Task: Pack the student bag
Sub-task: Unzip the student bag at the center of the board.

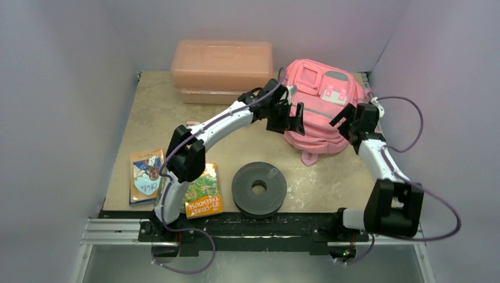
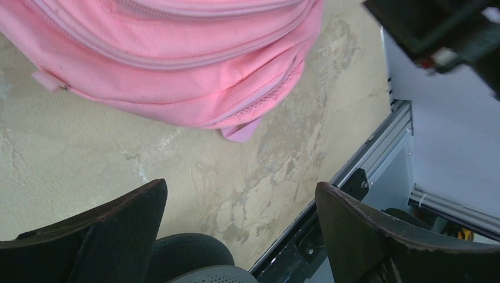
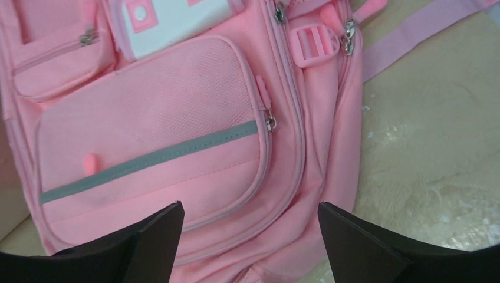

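**Student bag (image 1: 321,106) at the far right of the table (image 1: 165,118), nothing held**

The student bag lies flat on its back at the far right corner of the table, with its front pockets facing up. It is close to the right wall and just beside the salmon plastic box (image 1: 223,65), which stands against the back wall.

Your left gripper (image 1: 290,127) is at the bag's left edge, and its jaws stand wide with nothing between them. In the left wrist view you look past the two dark fingers (image 2: 112,230) at bare table, and the bag's pink side (image 2: 171,53) fills the top of the picture. You cannot tell from any view whether this gripper touches the fabric.

Your right gripper (image 1: 346,125) is at the bag's right side. It is also spread wide and empty. Its wrist view looks straight down on the front pocket (image 3: 153,135), which has a grey stripe (image 3: 147,159). A pink strap (image 3: 413,29) runs off onto the table at the upper right.

A black roll (image 1: 259,188) sits near the front edge of the table between the two arm bases, well apart from the bag. Two books (image 1: 146,175) lie flat at the near left, and the left arm crosses above them.
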